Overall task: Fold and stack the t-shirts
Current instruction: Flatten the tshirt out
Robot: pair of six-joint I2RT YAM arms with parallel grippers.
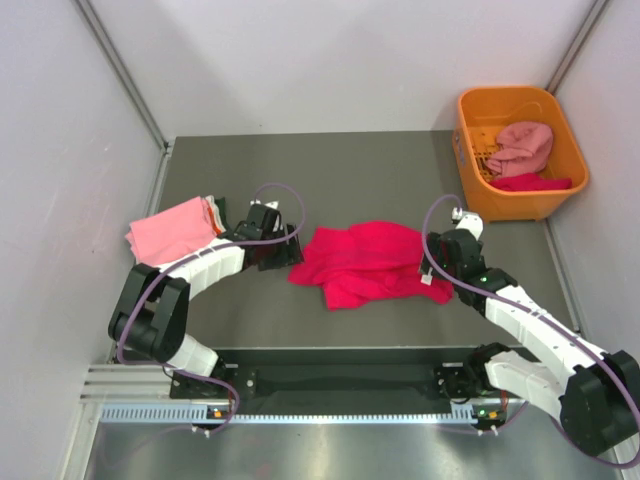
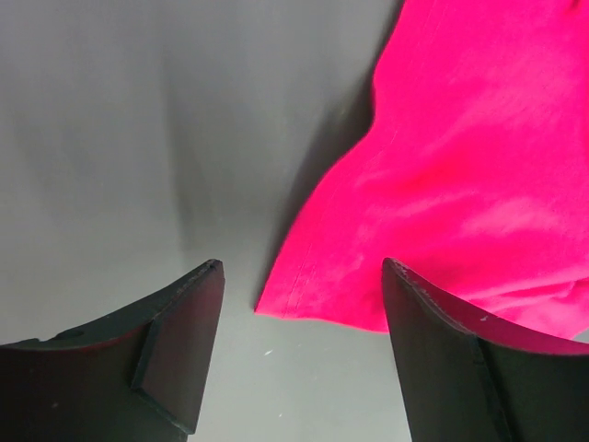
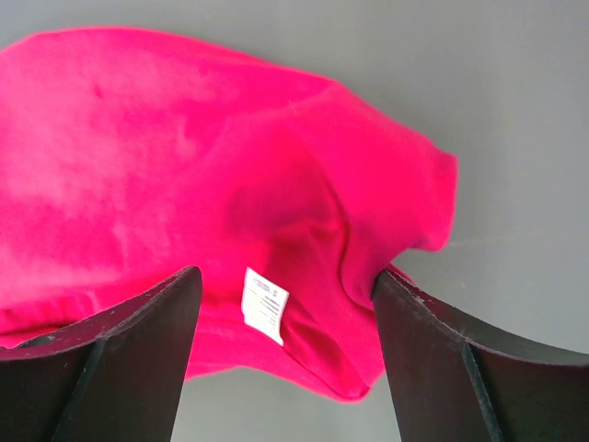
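Grey walls closed in the dark tabletop (image 1: 370, 170) on three sides. About midway between my two arms the crimson shirt (image 1: 365, 262) lay on it in a crumpled heap, doubled over itself in places and not folded.

I had the left gripper (image 2: 302, 267) at the heap's left end with its jaws spread wide and nothing between them. From that wrist camera I saw a hemmed corner of the shirt flat on the table, just ahead of the gap between the fingers. Whether the right-hand finger touched the cloth I could not tell.

My right gripper (image 3: 285, 276) sat at the heap's right end, low over it. Its jaws also stood wide and held nothing. Between the two fingers I could see a bunched fold and the small white label (image 3: 264, 305).

At the table's left edge, beside the left arm, sat a folded light pink shirt (image 1: 168, 230). An orange shirt (image 1: 212, 215) showed as a thin edge along its right side.

Far off in the back right corner stood the orange basket (image 1: 520, 205). Inside it a dusty pink shirt (image 1: 525, 145) lay bunched up, with a strip of crimson cloth (image 1: 535, 182) just in front of it.
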